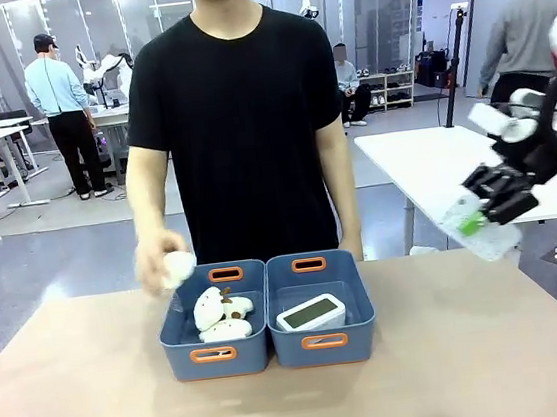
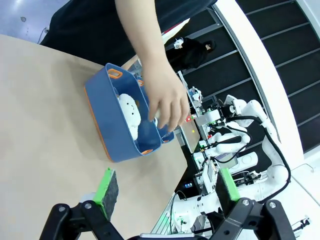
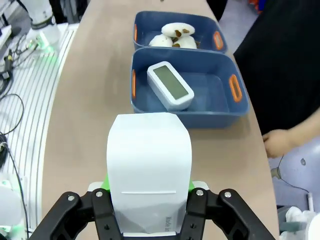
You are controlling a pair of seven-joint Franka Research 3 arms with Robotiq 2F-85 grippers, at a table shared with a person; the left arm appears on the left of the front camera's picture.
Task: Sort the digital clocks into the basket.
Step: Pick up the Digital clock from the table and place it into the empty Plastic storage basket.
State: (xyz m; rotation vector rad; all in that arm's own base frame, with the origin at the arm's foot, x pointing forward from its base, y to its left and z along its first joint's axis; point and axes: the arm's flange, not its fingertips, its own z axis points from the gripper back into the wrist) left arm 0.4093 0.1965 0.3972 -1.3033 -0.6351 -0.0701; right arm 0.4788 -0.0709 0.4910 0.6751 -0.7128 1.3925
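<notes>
Clamping a white digital clock [image 3: 149, 170], right fingers [image 3: 150, 202] pinch it; left fingers [image 2: 165, 192] gape empty.

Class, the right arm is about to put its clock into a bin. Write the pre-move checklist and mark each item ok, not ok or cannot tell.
1. Right pincer holds the second clock firmly: ok, clamped between both fingers.
2. Target bin is the one with the first clock: ok.
3. Room left in that bin: ok, bare floor beside the clock.
4. Person's hand away from the target: ok, it is over the toy bin.
5. Left pincer empty and open: ok.
6. Clock's screen side facing up: cannot tell.
</notes>
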